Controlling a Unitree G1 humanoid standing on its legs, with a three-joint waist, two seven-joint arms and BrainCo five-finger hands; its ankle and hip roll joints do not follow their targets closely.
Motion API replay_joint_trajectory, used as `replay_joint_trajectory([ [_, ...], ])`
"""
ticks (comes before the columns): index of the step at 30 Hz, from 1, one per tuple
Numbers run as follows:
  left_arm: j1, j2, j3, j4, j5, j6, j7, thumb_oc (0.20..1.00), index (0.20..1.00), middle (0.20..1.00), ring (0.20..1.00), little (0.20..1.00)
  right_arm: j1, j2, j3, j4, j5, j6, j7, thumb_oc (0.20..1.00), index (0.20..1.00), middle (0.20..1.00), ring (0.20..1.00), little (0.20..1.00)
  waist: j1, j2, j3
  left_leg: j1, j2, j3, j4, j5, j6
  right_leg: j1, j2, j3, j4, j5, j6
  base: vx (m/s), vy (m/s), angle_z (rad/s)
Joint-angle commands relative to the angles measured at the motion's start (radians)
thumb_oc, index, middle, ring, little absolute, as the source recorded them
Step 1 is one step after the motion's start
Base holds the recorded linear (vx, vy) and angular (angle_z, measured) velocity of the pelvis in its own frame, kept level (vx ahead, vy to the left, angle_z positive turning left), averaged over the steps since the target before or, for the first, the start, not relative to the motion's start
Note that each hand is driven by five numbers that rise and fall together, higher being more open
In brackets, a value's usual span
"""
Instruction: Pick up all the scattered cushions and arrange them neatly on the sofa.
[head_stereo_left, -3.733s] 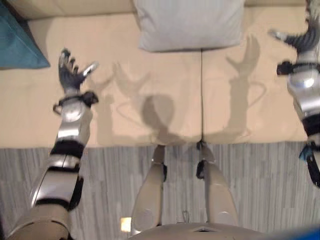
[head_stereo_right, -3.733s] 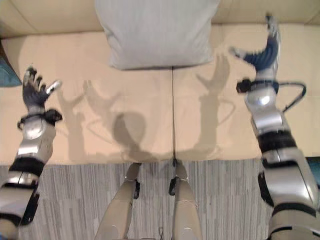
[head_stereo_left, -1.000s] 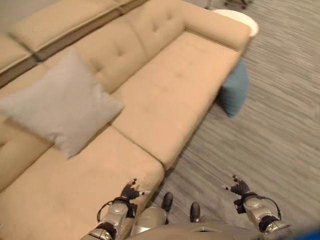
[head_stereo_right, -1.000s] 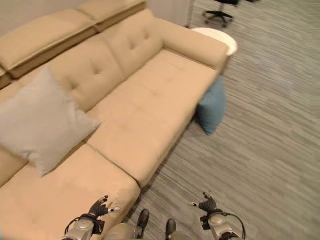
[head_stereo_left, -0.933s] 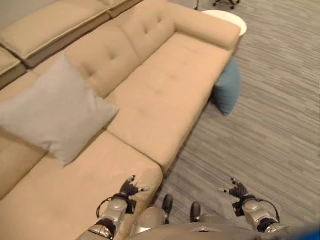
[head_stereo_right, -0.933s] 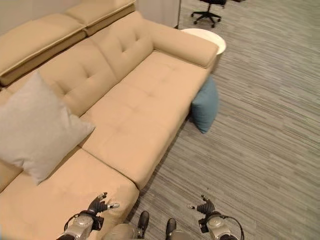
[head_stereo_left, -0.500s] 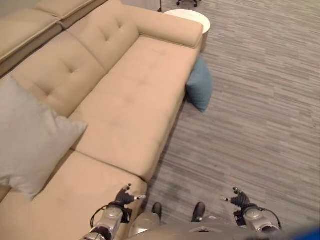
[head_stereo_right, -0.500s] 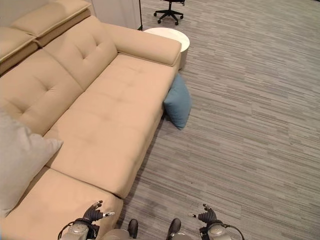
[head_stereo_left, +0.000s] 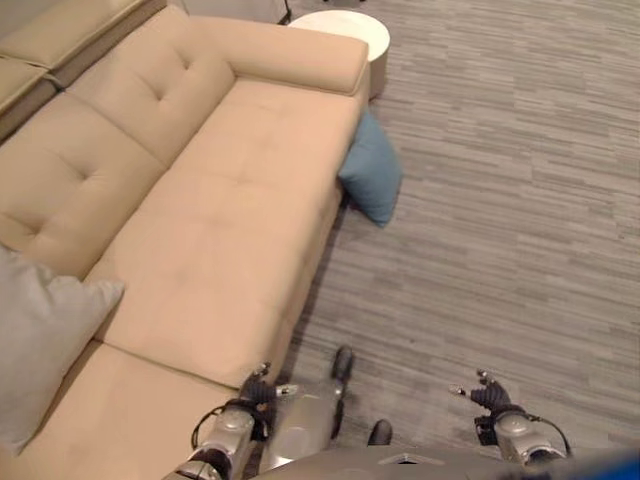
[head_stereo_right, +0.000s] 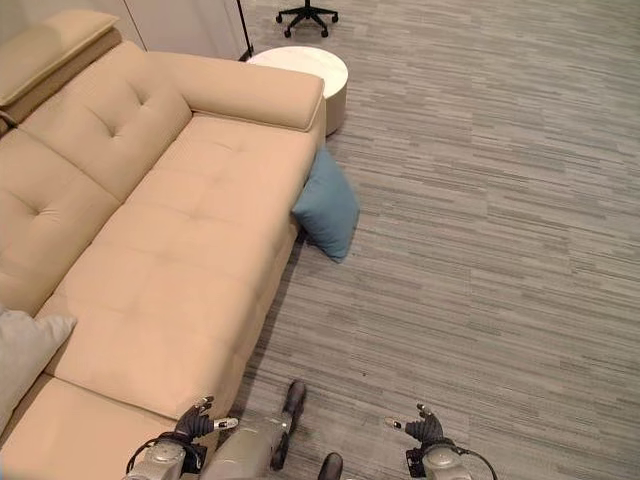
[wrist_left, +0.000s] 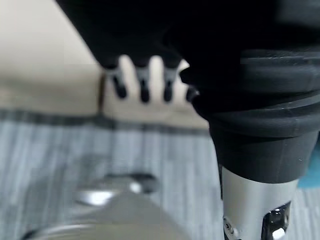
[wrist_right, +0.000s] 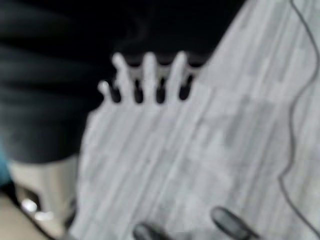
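Against the sofa's (head_stereo_left: 230, 210) front edge, near its armrest end, the blue cushion (head_stereo_left: 370, 170) leans on the carpet; that's my target. A grey cushion (head_stereo_left: 40, 340) already rests on the sofa seat. I judge I'm on the approach: next I must walk closer and reach down. Left hand (head_stereo_left: 262, 385) and right hand (head_stereo_left: 488, 395), fingers spread and empty, are well short of it.

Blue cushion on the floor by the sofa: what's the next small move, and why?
Probably step forward toward the blue cushion. It leans against the sofa front on the carpet, well ahead of both hands. The left hand and right hand are open and empty, low by the body, so reaching now looks pointless. The grey cushion already lies on the seat.
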Motion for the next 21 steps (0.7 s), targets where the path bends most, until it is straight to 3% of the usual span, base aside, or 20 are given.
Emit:
replay_joint_trajectory([
  [1,-0.059,0.010,-0.015,0.014,0.002,-0.022,-0.004,1.000,1.000,1.000,1.000,1.000,0.017,-0.014,0.002,-0.036,-0.015,-0.013,0.000,1.000,1.000,1.000,1.000,1.000,0.034,-0.046,-0.031,0.046,-0.042,0.007,0.079,-0.126,0.025,-0.043,-0.031,0.005,0.105,0.037,0.110,0.30,0.080,-0.38],
  [3,-0.057,0.015,-0.014,0.014,0.007,-0.020,-0.005,1.000,1.000,1.000,1.000,1.000,0.013,-0.010,0.006,-0.036,-0.022,-0.013,0.003,1.000,1.000,1.000,1.000,1.000,0.043,-0.049,-0.033,0.064,-0.038,0.009,0.077,-0.140,0.034,-0.051,-0.036,0.006,0.158,0.035,0.120,0.20,0.084,-0.24],
  [4,-0.054,0.025,-0.009,0.004,0.008,-0.017,-0.008,1.000,1.000,1.000,1.000,1.000,0.004,-0.004,0.013,-0.038,-0.034,-0.011,0.010,1.000,1.000,1.000,1.000,1.000,0.048,-0.047,-0.028,0.103,-0.027,0.008,0.083,-0.172,0.052,-0.119,-0.055,-0.003,0.318,0.075,0.173,0.23,0.107,-0.34],
  [5,-0.063,0.034,-0.009,0.009,0.012,-0.013,-0.001,1.000,1.000,1.000,1.000,1.000,-0.014,0.002,0.014,-0.054,-0.040,-0.010,0.018,1.000,1.000,1.000,1.000,1.000,0.032,-0.037,-0.009,0.133,-0.020,-0.012,0.101,-0.202,0.073,-0.219,-0.067,0.002,0.508,0.170,0.248,0.23,0.106,-0.46],
  [7,-0.069,0.035,-0.008,0.013,0.011,-0.011,0.005,1.000,1.000,1.000,1.000,1.000,-0.019,0.005,0.018,-0.059,-0.047,-0.007,0.019,1.000,1.000,1.000,1.000,1.000,0.021,-0.025,-0.007,0.145,-0.013,-0.022,0.098,-0.207,0.080,-0.262,-0.075,-0.013,0.564,0.204,0.266,0.15,0.051,-0.17],
  [9,-0.073,0.037,-0.004,0.010,-0.007,-0.014,0.009,1.000,1.000,1.000,1.000,1.000,-0.016,0.006,0.019,-0.066,-0.048,-0.007,0.019,1.000,1.000,1.000,1.000,1.000,0.009,-0.005,-0.002,0.187,-0.003,-0.047,0.072,-0.219,0.092,-0.316,-0.116,-0.064,0.577,0.190,0.234,0.26,0.024,0.29],
  [11,-0.080,0.033,-0.009,0.005,-0.019,-0.020,0.005,1.000,1.000,1.000,1.000,1.000,-0.013,0.002,0.025,-0.071,-0.045,-0.008,0.021,1.000,1.000,1.000,1.000,1.000,-0.008,0.003,0.000,0.233,-0.004,-0.073,0.045,-0.233,0.090,-0.334,-0.133,-0.079,0.474,0.137,0.189,0.34,-0.066,0.00],
  [14,-0.107,0.025,-0.023,0.022,-0.011,-0.025,0.006,1.000,1.000,1.000,1.000,1.000,-0.014,-0.009,0.019,-0.068,-0.024,-0.010,0.018,1.000,1.000,1.000,1.000,1.000,-0.039,0.015,0.000,0.292,0.006,-0.124,0.032,-0.272,0.067,-0.388,-0.157,0.028,0.260,0.152,0.171,0.49,-0.214,0.34],
  [15,-0.109,0.016,-0.020,0.045,-0.016,-0.030,0.008,1.000,1.000,1.000,1.000,1.000,-0.006,-0.009,0.024,-0.058,-0.022,-0.008,0.018,1.000,1.000,1.000,1.000,1.000,-0.048,0.004,-0.007,0.331,0.010,-0.151,0.026,-0.304,0.052,-0.377,-0.165,0.066,0.191,0.184,0.176,0.44,-0.223,0.72],
  [18,-0.101,0.013,-0.008,0.057,-0.029,-0.033,0.006,1.000,1.000,1.000,1.000,1.000,-0.001,-0.009,0.025,-0.052,-0.024,-0.009,0.019,1.000,1.000,1.000,1.000,1.000,-0.051,-0.010,-0.018,0.338,0.015,-0.163,0.036,-0.316,0.040,-0.356,-0.172,0.052,0.171,0.199,0.174,0.28,-0.180,1.15],
  [19,-0.096,0.006,-0.004,0.064,-0.046,-0.032,0.009,1.000,1.000,1.000,1.000,1.000,0.008,-0.011,0.029,-0.054,-0.023,-0.010,0.018,1.000,1.000,1.000,1.000,1.000,-0.060,-0.012,-0.030,0.334,0.050,-0.171,0.062,-0.285,0.005,-0.334,-0.155,0.034,0.164,0.189,0.155,0.34,-0.317,0.68],
  [20,-0.100,0.001,0.002,0.059,-0.063,-0.035,0.004,1.000,1.000,1.000,1.000,1.000,0.007,-0.019,0.035,-0.059,-0.008,-0.018,0.013,1.000,1.000,1.000,1.000,1.000,-0.058,-0.016,-0.018,0.262,0.073,-0.137,0.196,-0.214,-0.036,-0.291,-0.150,-0.012,0.131,0.177,0.135,0.33,-0.315,0.71],
  [21,-0.100,0.001,0.003,0.059,-0.063,-0.035,0.004,1.000,1.000,1.000,1.000,1.000,0.006,-0.019,0.035,-0.059,-0.008,-0.018,0.013,1.000,1.000,1.000,1.000,1.000,-0.059,-0.015,-0.019,0.258,0.074,-0.139,0.203,-0.217,-0.036,-0.291,-0.149,-0.014,0.131,0.177,0.135,0.13,-0.152,0.83],
])
